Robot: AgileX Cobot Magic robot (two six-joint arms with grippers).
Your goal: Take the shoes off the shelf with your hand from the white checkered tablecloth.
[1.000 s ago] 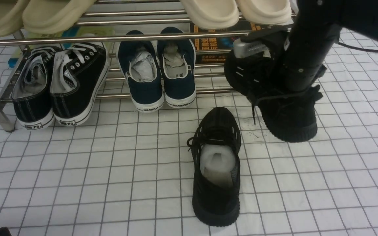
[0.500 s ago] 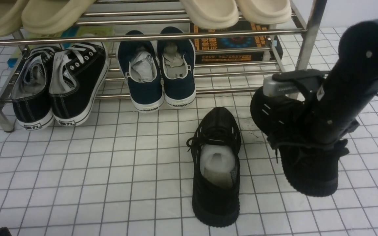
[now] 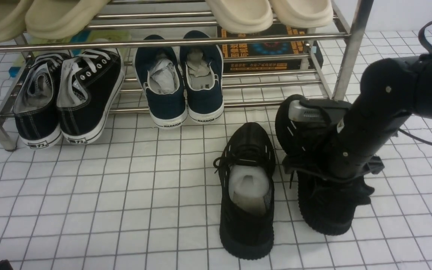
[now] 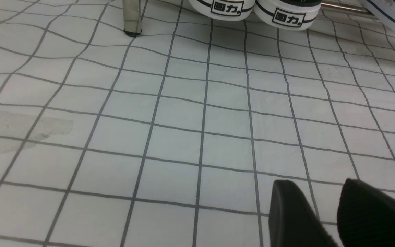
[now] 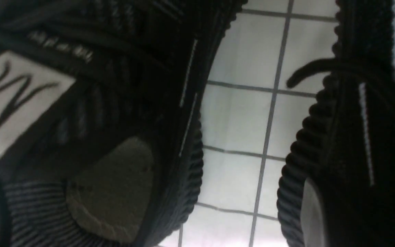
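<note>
Closest in, the left gripper sits over the white checkered tablecloth. Its two black fingers are parted by a narrow gap, with only cloth showing between them, so it holds nothing. Out on the cloth the near shoe lies flat and clear of the shelf, heel toward us, white paper in its mouth. Just beside it on the right is the second shoe, and here's the action: the right arm slants down and the right gripper is sunk into that shoe's opening, a lace end hanging at its left. Up close, black knit and a white tongue label crowd the wrist camera. One grey pad lies flat against the knit, but the other finger is lost in the black; the grip is all but shut. I can't tell whether the sole rests on the cloth. Behind, the shelf carries black canvas sneakers and navy slip-ons on its low tier, and cream slippers above.
</note>
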